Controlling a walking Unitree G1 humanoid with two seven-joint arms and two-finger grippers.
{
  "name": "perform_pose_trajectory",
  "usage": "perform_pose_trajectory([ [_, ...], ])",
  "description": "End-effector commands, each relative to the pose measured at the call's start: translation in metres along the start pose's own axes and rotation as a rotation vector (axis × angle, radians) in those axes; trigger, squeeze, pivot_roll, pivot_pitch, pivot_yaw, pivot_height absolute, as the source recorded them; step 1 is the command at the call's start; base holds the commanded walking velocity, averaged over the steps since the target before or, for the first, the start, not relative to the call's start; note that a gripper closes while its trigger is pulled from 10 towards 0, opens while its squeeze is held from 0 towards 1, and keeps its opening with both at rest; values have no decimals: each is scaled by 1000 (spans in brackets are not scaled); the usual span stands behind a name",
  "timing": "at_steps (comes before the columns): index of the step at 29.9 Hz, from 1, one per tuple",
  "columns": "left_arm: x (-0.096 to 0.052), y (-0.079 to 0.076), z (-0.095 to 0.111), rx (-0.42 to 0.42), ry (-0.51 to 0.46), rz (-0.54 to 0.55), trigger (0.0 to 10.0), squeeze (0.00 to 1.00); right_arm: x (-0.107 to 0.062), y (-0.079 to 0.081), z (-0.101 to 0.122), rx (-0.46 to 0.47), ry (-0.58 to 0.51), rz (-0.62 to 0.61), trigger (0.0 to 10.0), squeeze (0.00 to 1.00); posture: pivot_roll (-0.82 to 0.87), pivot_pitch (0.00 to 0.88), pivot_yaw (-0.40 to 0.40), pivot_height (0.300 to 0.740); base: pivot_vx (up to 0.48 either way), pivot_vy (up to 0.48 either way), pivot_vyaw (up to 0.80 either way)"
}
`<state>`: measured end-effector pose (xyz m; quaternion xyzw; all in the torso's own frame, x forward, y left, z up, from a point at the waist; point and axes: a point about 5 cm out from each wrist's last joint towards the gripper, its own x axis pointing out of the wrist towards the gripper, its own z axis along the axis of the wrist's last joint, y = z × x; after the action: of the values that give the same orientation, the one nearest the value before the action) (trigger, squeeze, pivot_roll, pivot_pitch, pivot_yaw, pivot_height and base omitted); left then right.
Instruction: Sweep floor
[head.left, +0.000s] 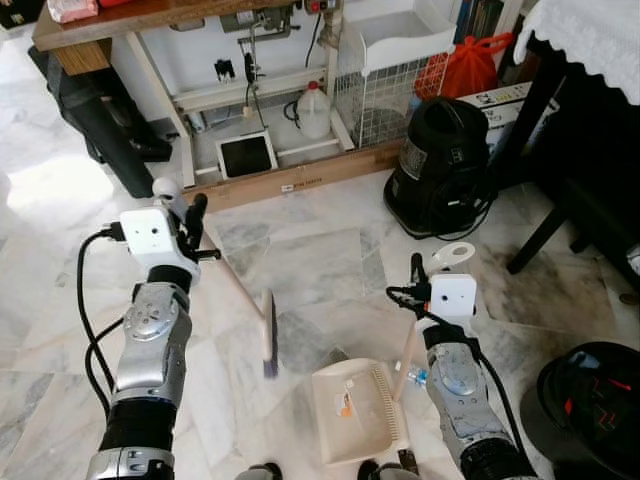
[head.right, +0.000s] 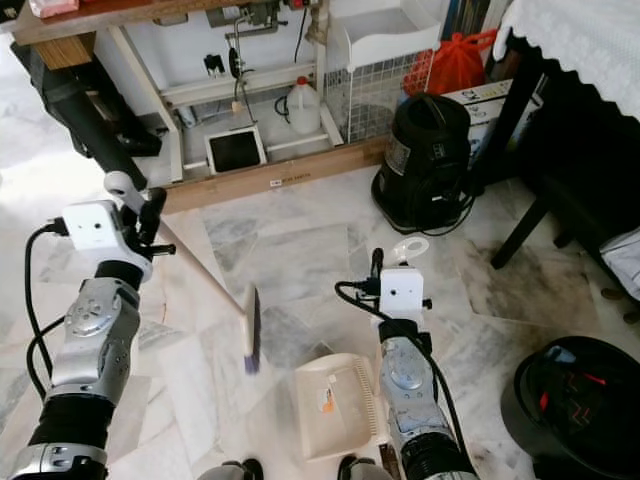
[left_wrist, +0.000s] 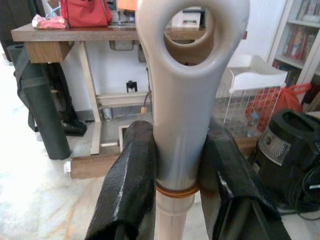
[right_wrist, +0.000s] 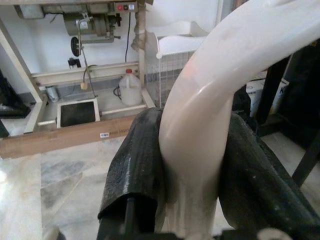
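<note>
risk: my left gripper pinched the broom on its smooth glossy handle, which could twist in my grip | my right gripper clamped the cream plastic dustpan handle; ribbed pan flat on polished marble floor, bristles just beside, could skid

My marble floor carries the cream dustpan, flat at the near edge. Beyond the dustpan stands a black vacuum cleaner, with a long cardboard box beside it. A black bin sits right of the dustpan.
</note>
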<state>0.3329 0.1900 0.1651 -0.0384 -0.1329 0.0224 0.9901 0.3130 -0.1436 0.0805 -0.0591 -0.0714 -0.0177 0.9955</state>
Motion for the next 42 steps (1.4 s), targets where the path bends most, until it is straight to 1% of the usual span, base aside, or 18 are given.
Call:
perform_pose_trajectory([
  [1, 4, -1, 10, 42, -72, -12, 10000, 0, 2, 3, 7, 23, -32, -2, 10000, 0, 68, 75, 79, 740, 0, 0, 0],
  [4, 5, -4, 8, 69, -81, -30, 10000, 0, 7, 1, 14, 53, -55, -32, 10000, 0, 61, 64, 78, 740, 0, 0, 0],
  [7, 5, -4, 7, 69, -82, -31, 10000, 0, 8, 0, 16, 57, -58, -42, 10000, 0, 61, 64, 78, 740, 0, 0, 0],
  [12, 3, -14, 4, 108, -99, -62, 10000, 0, 18, -4, 31, 58, -113, -47, 10000, 0, 43, 24, 71, 740, 0, 0, 0],
  [15, 2, -17, 2, 107, -98, -66, 10000, 0, 20, -5, 34, 68, -123, -50, 10000, 0, 42, 9, 65, 740, 0, 0, 0],
  [17, 0, -23, -6, 97, -86, -75, 10000, 0, 23, -5, 41, 70, -141, -54, 10000, 0, 37, 0, 58, 740, 0, 0, 0],
  [21, -3, -27, -11, 81, -83, -69, 10000, 0, 24, -6, 44, 56, -152, -56, 10000, 0, 28, 0, 48, 740, 0, 0, 0],
  [24, -5, -30, -12, 76, -87, -71, 10000, 0, 24, -9, 46, 61, -161, -69, 10000, 0, 28, 0, 43, 740, 0, 0, 0],
  [30, -8, -31, -16, 71, -75, -91, 10000, 0, 24, -13, 52, 69, -184, -75, 10000, 0, 23, 0, 39, 740, 0, 0, 0],
  [33, -15, -31, -24, 80, -58, -105, 10000, 0, 23, -13, 56, 67, -198, -73, 10000, 0, 12, 0, 36, 740, 0, 0, 0],
  [36, -15, -31, -24, 77, -57, -98, 10000, 0, 23, -13, 57, 63, -203, -70, 10000, 0, 15, 0, 33, 740, 0, 0, 0],
  [42, -16, -38, -24, 61, -64, -98, 10000, 0, 25, -12, 60, 55, -210, -62, 10000, 0, 17, 0, 27, 740, 0, 0, 83],
])
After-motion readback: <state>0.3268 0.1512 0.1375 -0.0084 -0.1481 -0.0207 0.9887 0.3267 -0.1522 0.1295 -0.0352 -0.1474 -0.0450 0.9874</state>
